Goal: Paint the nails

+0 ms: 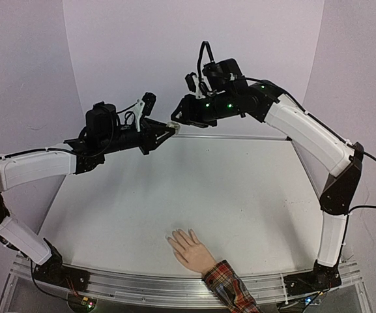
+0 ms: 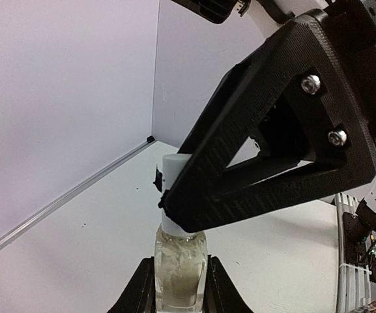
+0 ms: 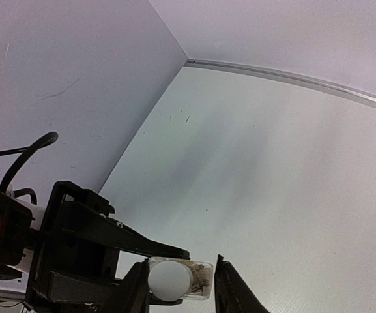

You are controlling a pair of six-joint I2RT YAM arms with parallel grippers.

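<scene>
A small clear glass bottle (image 2: pixel 180 274), flat-sided and holding a cloudy pale liquid, is grasped by the left fingers (image 2: pixel 139 293). These are smooth black plastic prongs that press on two opposite faces of the bottle. It is held off the matte white desk (image 1: pixel 240 195), above its far part. A smooth white cylindrical cap (image 2: pixel 172 168) rises from the bottle's neck.

The right fingers (image 2: pixel 272 192) are black printed plastic with a fine ribbed grain. Each is an open triangular frame, and the one in view is fastened with two bright screws. They bracket the cap. From the right wrist the cap looks like a rounded white knob between them. One finger lies against it and a sliver of space shows on the other side, so they stand parted around the cap rather than pinched on it.

The flesh-coloured mannequin hand (image 1: pixel 191 251) lies flat at the near edge of the desk, between the two arm bases and well apart from the bottle. Its digits are spread and point toward the far left. A red plaid cloth cuff (image 1: pixel 230 290) wraps the wrist and crosses the grooved aluminium rail (image 1: pixel 142 285). The nails at the tips are too small to make out. Pale lilac matte walls (image 1: pixel 129 52) close in the desk.
</scene>
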